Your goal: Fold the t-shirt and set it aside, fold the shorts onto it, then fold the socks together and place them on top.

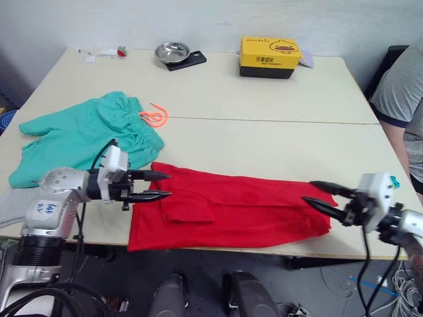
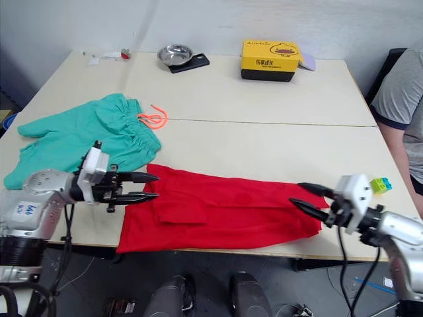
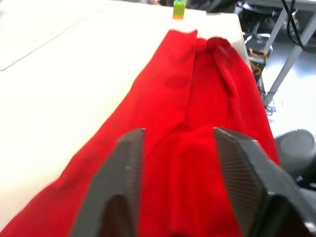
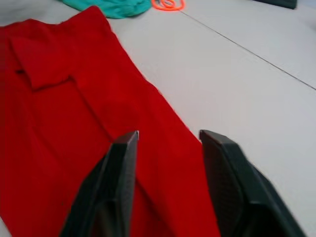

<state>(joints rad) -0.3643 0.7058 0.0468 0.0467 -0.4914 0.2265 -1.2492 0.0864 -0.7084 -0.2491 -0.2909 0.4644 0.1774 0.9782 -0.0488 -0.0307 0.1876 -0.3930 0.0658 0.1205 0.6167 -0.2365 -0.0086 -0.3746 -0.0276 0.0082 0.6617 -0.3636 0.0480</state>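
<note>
Your t-shirt (image 1: pixel 231 208) lies folded lengthwise along the table's (image 1: pixel 264 145) near edge. Your left gripper (image 1: pixel 160 185) hovers open and empty at its left end, your right gripper (image 1: pixel 319 196) open at its right end, perhaps touching cloth. The shorts (image 1: pixel 79 135) lie behind the left gripper.
</note>
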